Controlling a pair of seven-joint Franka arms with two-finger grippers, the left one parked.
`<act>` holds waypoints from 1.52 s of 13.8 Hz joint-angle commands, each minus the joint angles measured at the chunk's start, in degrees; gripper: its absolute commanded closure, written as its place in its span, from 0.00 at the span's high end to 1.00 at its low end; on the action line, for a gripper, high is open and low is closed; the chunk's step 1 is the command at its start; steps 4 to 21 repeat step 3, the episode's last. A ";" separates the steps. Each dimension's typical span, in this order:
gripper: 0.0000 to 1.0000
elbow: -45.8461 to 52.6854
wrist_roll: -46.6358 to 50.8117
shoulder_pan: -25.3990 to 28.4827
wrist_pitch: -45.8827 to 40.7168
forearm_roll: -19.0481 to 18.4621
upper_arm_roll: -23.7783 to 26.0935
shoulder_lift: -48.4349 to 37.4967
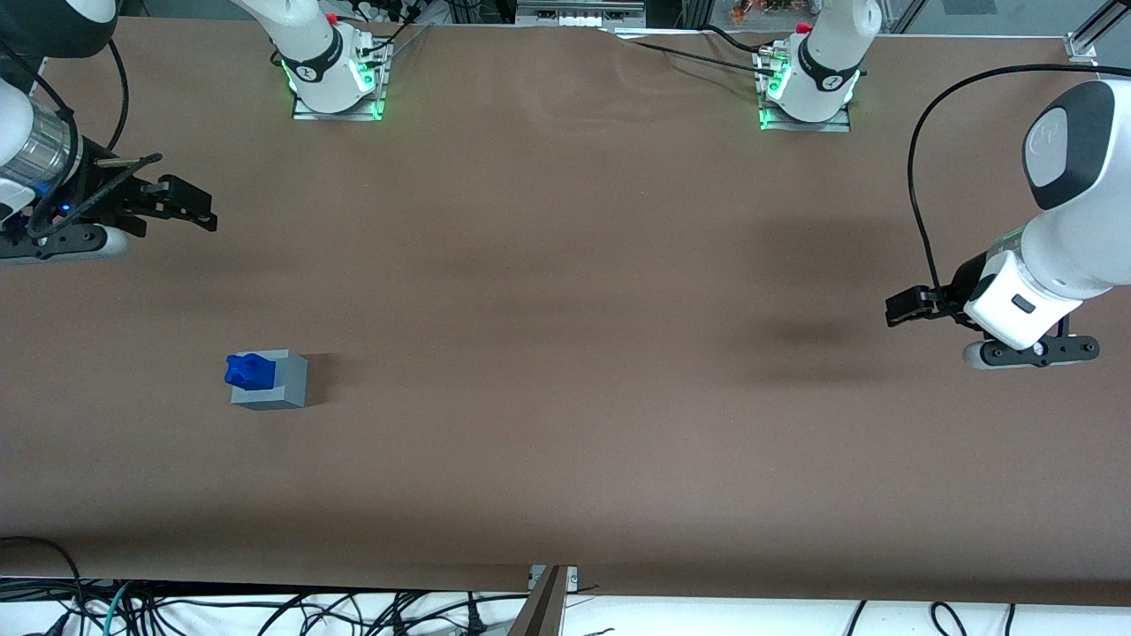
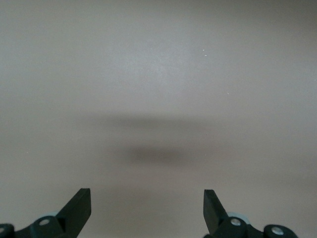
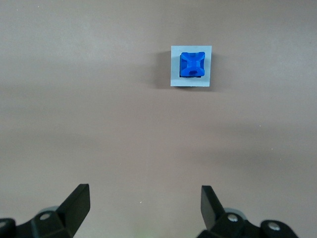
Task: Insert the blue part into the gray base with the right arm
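Note:
The blue part (image 1: pixel 249 370) sits in the top of the gray base (image 1: pixel 281 382) on the brown table, nearer the front camera than my gripper. In the right wrist view the blue part (image 3: pixel 192 64) stands inside the gray base's (image 3: pixel 174 67) square top. My right gripper (image 1: pixel 196 208) is at the working arm's end of the table, high above the surface and well apart from the base. It is open and empty, its two fingers (image 3: pixel 79 201) spread wide over bare table.
The brown table (image 1: pixel 565 353) stretches wide around the base. Two arm mounts with green lights (image 1: pixel 336 84) stand at the table's back edge. Cables (image 1: pixel 265 609) hang below the front edge.

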 commanded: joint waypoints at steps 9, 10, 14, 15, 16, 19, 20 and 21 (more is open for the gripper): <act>0.99 0.57 0.12 -3.21 -0.98 -2.83 2.91 -1.53; 0.99 0.57 0.12 -3.21 -0.98 -2.83 2.91 -1.53; 0.99 0.57 0.12 -3.21 -0.98 -2.83 2.91 -1.53; 0.99 0.57 0.12 -3.21 -0.98 -2.83 2.91 -1.53; 0.99 0.57 0.12 -3.21 -0.98 -2.83 2.91 -1.53; 0.99 0.57 0.12 -3.21 -0.98 -2.83 2.91 -1.53; 0.99 0.57 0.12 -3.21 -0.98 -2.83 2.91 -1.53; 0.99 0.57 0.12 -3.21 -0.98 -2.83 2.91 -1.53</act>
